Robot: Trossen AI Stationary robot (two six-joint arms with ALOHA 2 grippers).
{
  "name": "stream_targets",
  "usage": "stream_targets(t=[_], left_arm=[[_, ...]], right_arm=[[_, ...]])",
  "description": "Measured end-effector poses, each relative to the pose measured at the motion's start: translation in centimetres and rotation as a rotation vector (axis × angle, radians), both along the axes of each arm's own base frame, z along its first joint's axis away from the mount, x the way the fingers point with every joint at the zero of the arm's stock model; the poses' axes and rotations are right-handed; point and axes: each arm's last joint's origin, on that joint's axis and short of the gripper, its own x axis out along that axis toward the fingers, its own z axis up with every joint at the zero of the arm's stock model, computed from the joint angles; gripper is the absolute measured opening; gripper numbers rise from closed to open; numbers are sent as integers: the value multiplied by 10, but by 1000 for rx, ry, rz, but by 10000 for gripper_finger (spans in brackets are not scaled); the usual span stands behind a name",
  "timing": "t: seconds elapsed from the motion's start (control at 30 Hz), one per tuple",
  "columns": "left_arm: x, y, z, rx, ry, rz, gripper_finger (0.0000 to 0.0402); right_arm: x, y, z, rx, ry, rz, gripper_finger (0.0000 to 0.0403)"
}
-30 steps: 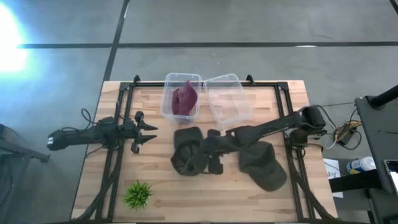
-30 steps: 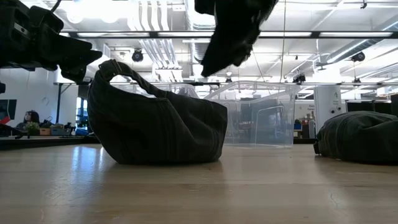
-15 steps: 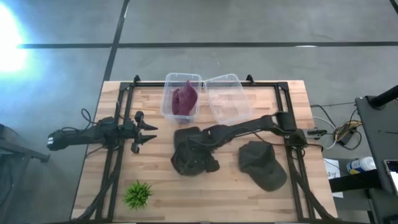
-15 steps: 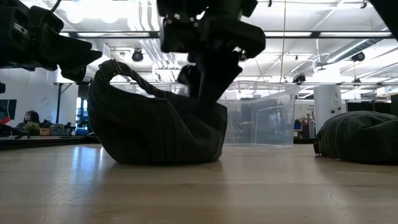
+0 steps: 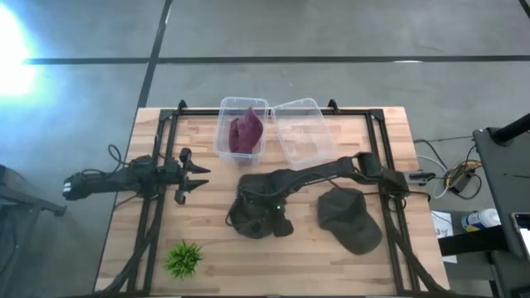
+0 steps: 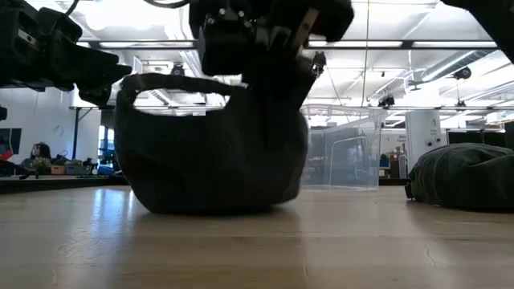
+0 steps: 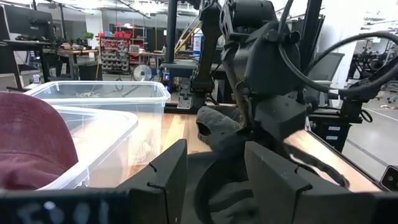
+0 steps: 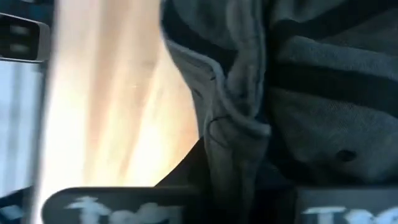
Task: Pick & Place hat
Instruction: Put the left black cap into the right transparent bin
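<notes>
A dark striped hat [image 5: 258, 211] lies mid-table, opening up, its underside on the wood [image 6: 210, 201]. My right gripper [image 5: 253, 197] reaches across from the table's right and is shut on its edge, and it also shows from the far side in the left wrist view [image 7: 264, 93]. My left gripper [image 5: 196, 177] hovers open over the table's left part, clear of the hat [image 7: 224, 134]. A second dark hat [image 5: 350, 219] rests on its brim side near the right edge. A maroon hat [image 5: 246, 132] sits in the left clear bin [image 5: 224, 124]. My right gripper pinches a folded piece of the dark hat's rim [image 8: 239, 134] between its two fingers, on the side of the hat away from the bins. The fingers come from above, pointing down. The rim is drawn up into the hold while the hat's bottom [image 6: 213, 207] stays on the table.
An empty clear bin [image 5: 304, 132] stands beside the left bin at the table's far edge. A small green plant [image 5: 184, 258] is near the front left corner. Black rails [image 5: 149, 223] run along both table sides. Bare wood lies in front of the hats.
My right gripper has come down and toward the table's left into the dark hat and shut on its rim. The hat's side under the gripper is drawn up, so the hat stands taller and its rim runs level, with its bottom still on the table.
</notes>
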Motion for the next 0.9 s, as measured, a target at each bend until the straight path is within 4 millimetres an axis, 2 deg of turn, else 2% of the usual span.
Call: stream_targets(t=[0.07, 0.17, 0.3, 0.43, 0.53, 0.63, 0.77, 0.9], left_arm=[[0, 0, 0, 0, 0, 0, 155], [0, 0, 0, 0, 0, 0, 155], [0, 0, 0, 0, 0, 0, 155], [0, 0, 0, 0, 0, 0, 155], [0, 0, 0, 0, 0, 0, 155], [0, 0, 0, 0, 0, 0, 155], [0, 0, 0, 0, 0, 0, 155], [0, 0, 0, 0, 0, 0, 155]], right_arm=[[-5, -2, 12, 52, 19, -27, 10], [-13, -6, 43, 160, 12, -78, 8], [-32, -13, 99, 273, -63, -152, 8], [-59, -26, 166, 312, -263, -246, 8], [-89, -44, 210, 193, -448, -393, 8], [-125, -62, 240, -27, -573, -578, 8], [-168, -86, 265, -301, -672, -823, 8], [-199, -109, 285, -437, -765, -1015, 8]])
